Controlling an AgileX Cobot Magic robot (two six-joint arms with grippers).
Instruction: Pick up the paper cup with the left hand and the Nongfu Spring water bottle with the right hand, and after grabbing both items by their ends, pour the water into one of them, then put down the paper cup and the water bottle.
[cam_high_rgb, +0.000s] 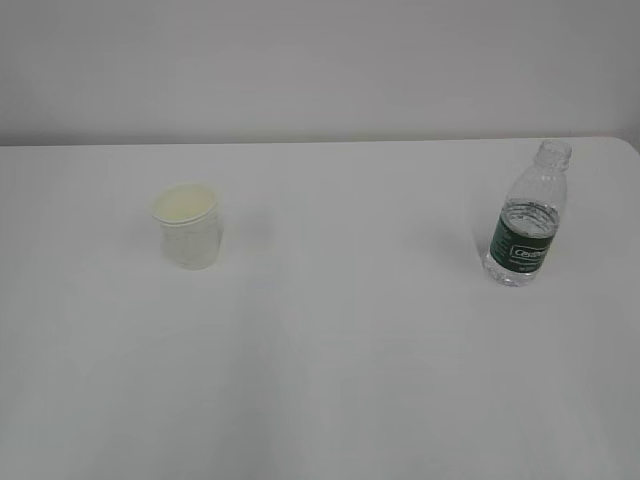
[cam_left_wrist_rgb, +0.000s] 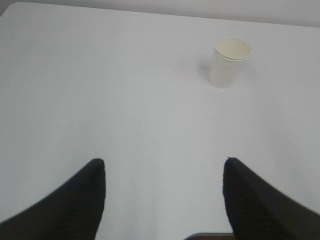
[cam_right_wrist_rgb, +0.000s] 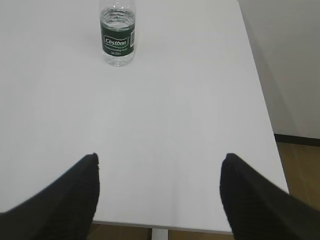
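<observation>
- The left hand (cam_left_wrist_rgb: 164, 167) had its jaws spread wide, with nothing between them; only the two dark fingertips (cam_left_wrist_rgb: 80, 200) showed at the bottom of the left wrist view.
- The paper cup (cam_left_wrist_rgb: 230, 61) stood upright on the white table (cam_left_wrist_rgb: 100, 100), well ahead of those jaws and off to their right side, untouched (its cream inside was visible from above).
- The right hand (cam_right_wrist_rgb: 160, 162) likewise had its jaws parted wide and empty, hovering over the near edge of the table.
- The water bottle (cam_right_wrist_rgb: 118, 34) stood upright well ahead of the right jaws, a little toward their left finger, clear of both fingers.
- The bottle was capless, and the water (cam_high_rgb: 530, 214) stood at about the top of the green label band (the level showed through the clear plastic).
- In the exterior view the cup (cam_high_rgb: 188, 226) and the bottle (cam_high_rgb: 528, 220) were well apart, cup left, bottle right, and neither arm showed.
</observation>
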